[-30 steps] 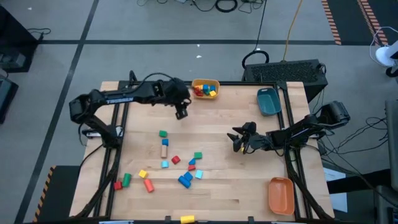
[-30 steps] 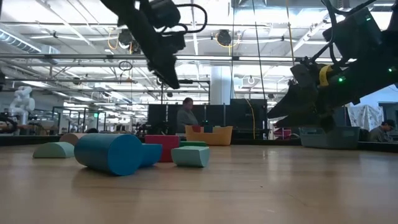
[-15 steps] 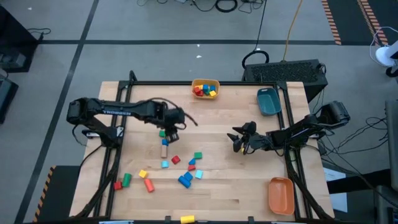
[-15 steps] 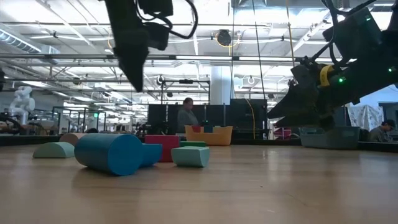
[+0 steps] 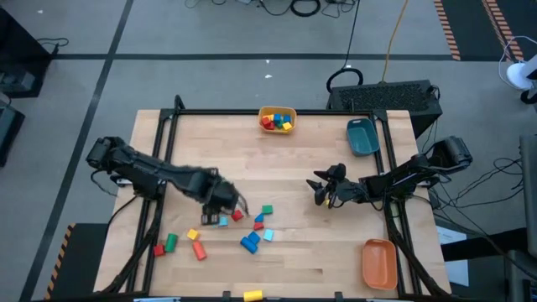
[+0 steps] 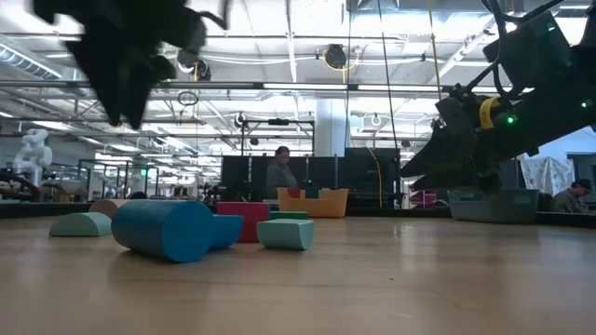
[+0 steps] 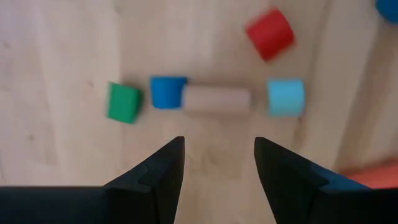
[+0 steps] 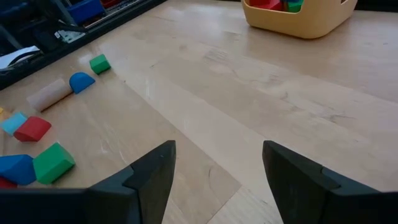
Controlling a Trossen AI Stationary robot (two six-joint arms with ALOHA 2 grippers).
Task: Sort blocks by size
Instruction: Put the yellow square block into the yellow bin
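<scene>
The sorting looks only partly done: the yellow plastic bin (image 5: 277, 118) at the far edge of the wooden table (image 5: 319, 252) already holds a handful of small red, blue and yellow blocks (image 5: 275, 122), while the teal bin (image 5: 362, 137) near the right far corner and the orange bin (image 5: 378, 262) at the right near corner appear to hold nothing. Most of the coloured wooden blocks (image 5: 252, 231) lie loose on the left-centre of the table, with a red and green pair (image 5: 165, 245) near the left near edge and a yellow block (image 5: 252, 294) at the very front edge. The left gripper (image 7: 216, 158) hangs over this cluster with its fingers apart and nothing between them; its wrist view looks down on a row made of a green cube (image 7: 122, 102), a blue block (image 7: 167, 92), a plain wooden cylinder (image 7: 217, 100) lying on its side and a cyan cube (image 7: 285, 97), with a red cube (image 7: 269, 33) just beyond. Judging by its motion, the left gripper is passing over the wooden cylinder toward the blocks nearer the front left, though no contact is made yet. The right gripper (image 8: 216, 165) waits near the table's right side, fingers spread and empty, facing the cluster and the yellow bin from well apart. Well over a dozen blocks seem left to sort.
</scene>
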